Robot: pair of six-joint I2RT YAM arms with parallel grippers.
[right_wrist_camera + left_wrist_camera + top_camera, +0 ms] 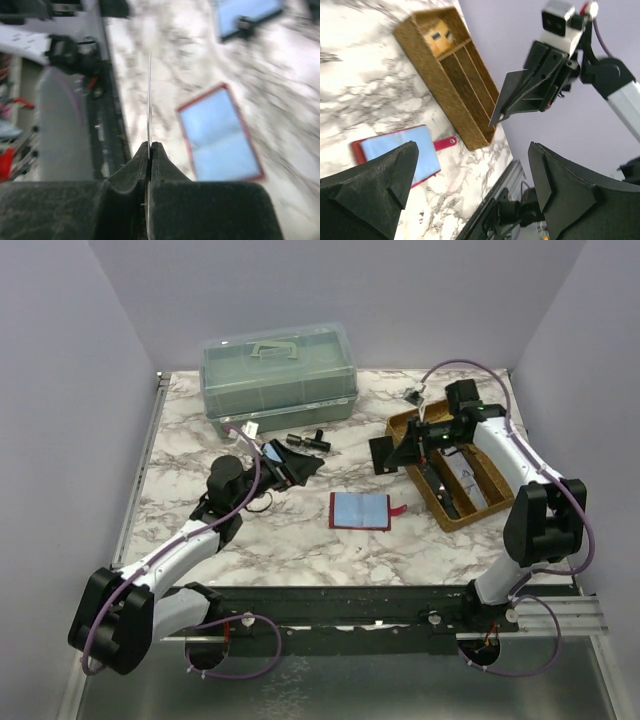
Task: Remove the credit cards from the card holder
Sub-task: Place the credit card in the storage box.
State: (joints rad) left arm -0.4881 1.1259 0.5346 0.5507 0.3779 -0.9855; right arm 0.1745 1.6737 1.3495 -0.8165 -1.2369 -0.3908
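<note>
The card holder point(360, 510) lies open on the marble table, blue panels up and its red tab pointing right. It also shows in the left wrist view point(422, 145) and the right wrist view point(220, 135). My right gripper point(400, 450) is shut on a credit card point(383, 453) and holds it in the air between the holder and the wicker tray. The card shows edge-on in the right wrist view point(149, 100) and as a grey plate in the left wrist view point(512, 97). My left gripper point(292, 468) hangs open and empty left of the holder, jaws wide apart point(472, 150).
A wicker tray point(478, 502) with compartments stands at the right. A translucent green lidded box point(278, 375) stands at the back. A small black part point(308, 441) and a dark-edged blue case point(272, 453) lie near my left gripper.
</note>
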